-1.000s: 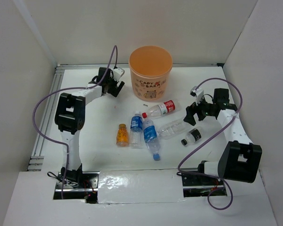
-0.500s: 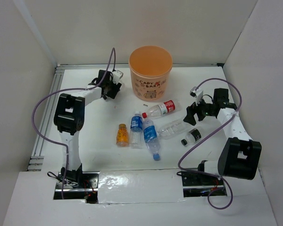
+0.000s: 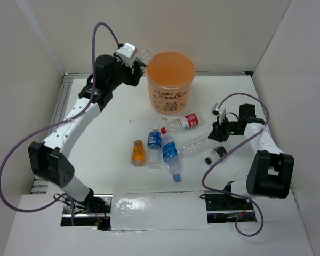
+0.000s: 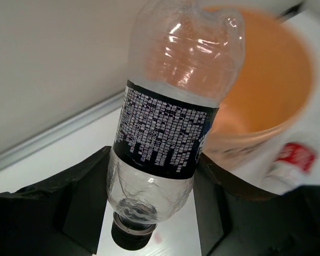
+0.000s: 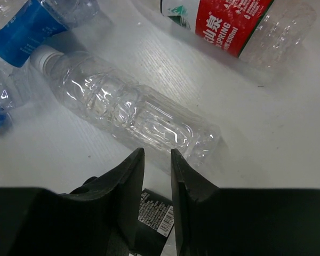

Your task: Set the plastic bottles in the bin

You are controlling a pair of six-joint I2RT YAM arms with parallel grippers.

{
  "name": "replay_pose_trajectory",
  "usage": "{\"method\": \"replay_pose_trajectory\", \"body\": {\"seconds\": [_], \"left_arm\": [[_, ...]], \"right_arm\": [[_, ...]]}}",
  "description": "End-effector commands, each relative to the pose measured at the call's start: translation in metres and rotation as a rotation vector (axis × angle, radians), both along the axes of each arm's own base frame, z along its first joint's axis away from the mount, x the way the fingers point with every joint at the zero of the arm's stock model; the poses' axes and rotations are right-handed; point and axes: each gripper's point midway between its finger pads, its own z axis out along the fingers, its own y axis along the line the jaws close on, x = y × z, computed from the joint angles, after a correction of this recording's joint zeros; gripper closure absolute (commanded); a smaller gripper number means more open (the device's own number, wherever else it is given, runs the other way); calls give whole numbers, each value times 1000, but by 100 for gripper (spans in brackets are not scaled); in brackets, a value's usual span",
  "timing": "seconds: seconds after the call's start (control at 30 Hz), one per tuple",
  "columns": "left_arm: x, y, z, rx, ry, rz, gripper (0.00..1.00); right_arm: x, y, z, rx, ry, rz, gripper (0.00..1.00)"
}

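Note:
My left gripper (image 3: 137,60) is raised beside the rim of the orange bin (image 3: 170,80) and is shut on a clear bottle with a black-white label (image 4: 161,133), cap down, body leaning over the bin's mouth (image 4: 266,90). On the table lie a red-labelled bottle (image 3: 182,122), two blue-labelled bottles (image 3: 154,140) (image 3: 170,152), an orange-filled bottle (image 3: 138,153), a bare clear bottle (image 3: 197,144) and a small black-labelled bottle (image 3: 217,153). My right gripper (image 3: 218,131) hangs low between these last two. Its jaws are nearly together and empty (image 5: 157,154), with the clear bottle (image 5: 133,114) just ahead.
White walls close in the table on the left, back and right. A metal rail (image 3: 53,128) runs along the left edge. Purple cables loop off both arms. The black-labelled bottle (image 5: 159,216) lies right under my right fingers.
My left arm has lifted from the table left of the bin up to the bin's rim with the black-white-labelled bottle. My right gripper has shifted slightly down toward the clear bottle.

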Motion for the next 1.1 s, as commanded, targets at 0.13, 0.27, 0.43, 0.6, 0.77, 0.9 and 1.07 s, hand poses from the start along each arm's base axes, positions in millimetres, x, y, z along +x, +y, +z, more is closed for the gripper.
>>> {"method": "replay_pose_trajectory", "body": {"seconds": [0.13, 0.27, 0.43, 0.6, 0.77, 0.9, 1.07], "left_arm": [[3, -96, 60, -305, -153, -226, 64], [33, -116, 78, -405, -220, -189, 60], [62, -142, 75, -451, -217, -187, 55], [75, -158, 50, -407, -137, -172, 0], [57, -146, 67, -420, -168, -167, 0], [20, -131, 108, -418, -217, -176, 0], [-55, -92, 102, -344, -168, -121, 0]], "right_arm": [[-16, 10, 3, 32, -6, 37, 62], [-19, 10, 6, 27, -31, 37, 57], [-23, 8, 4, 4, -44, 29, 50], [-29, 4, -5, -76, -113, 137, 17], [-50, 8, -15, -146, -245, 422, 15], [-43, 8, -18, -156, -306, 536, 13], [-19, 22, -14, -168, -360, 605, 12]]}}
